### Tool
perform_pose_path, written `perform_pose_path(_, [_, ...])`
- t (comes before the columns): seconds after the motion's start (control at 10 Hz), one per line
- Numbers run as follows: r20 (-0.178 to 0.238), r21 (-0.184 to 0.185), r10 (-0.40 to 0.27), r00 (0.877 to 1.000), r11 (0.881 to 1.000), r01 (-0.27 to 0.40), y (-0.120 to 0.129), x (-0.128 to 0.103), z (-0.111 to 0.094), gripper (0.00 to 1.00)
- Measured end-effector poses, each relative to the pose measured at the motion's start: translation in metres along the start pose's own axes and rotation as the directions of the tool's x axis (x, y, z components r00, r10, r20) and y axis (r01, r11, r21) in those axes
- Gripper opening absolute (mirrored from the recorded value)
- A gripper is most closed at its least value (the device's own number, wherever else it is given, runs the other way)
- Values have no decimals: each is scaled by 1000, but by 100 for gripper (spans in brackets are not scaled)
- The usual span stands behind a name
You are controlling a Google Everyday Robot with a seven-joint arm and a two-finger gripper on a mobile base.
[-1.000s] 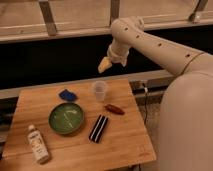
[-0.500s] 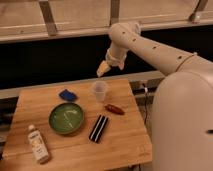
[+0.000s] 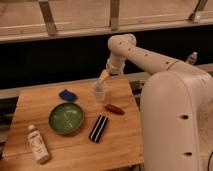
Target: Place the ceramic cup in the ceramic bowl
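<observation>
The ceramic cup, a small pale tumbler, stands upright on the wooden table near its back edge. The ceramic bowl, a round green dish with pale streaks, lies to the cup's front left, apart from it. My gripper hangs from the white arm just above the cup's rim, slightly to its right and behind it.
A small blue object lies behind the bowl. A dark red item lies right of the cup. A black striped packet lies right of the bowl. A white labelled bottle lies at the front left.
My gripper has come down and slightly left, from well above the table's back edge to just above the cup. The objects on the table have not moved.
</observation>
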Motion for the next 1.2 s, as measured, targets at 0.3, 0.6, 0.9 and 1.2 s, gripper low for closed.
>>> perform_pose_path(0.3, [-48, 9, 22, 999, 1000, -22, -6, 5, 33, 80])
perform_pose_path(0.6, [-53, -27, 48, 997, 998, -50, -11, 8, 64, 80])
perform_pose_path(0.9, [-12, -120, 60, 998, 991, -61, -6, 2, 86, 77])
perform_pose_path(1.2, [54, -199, 2, 999, 980, 9, 24, -14, 94, 47])
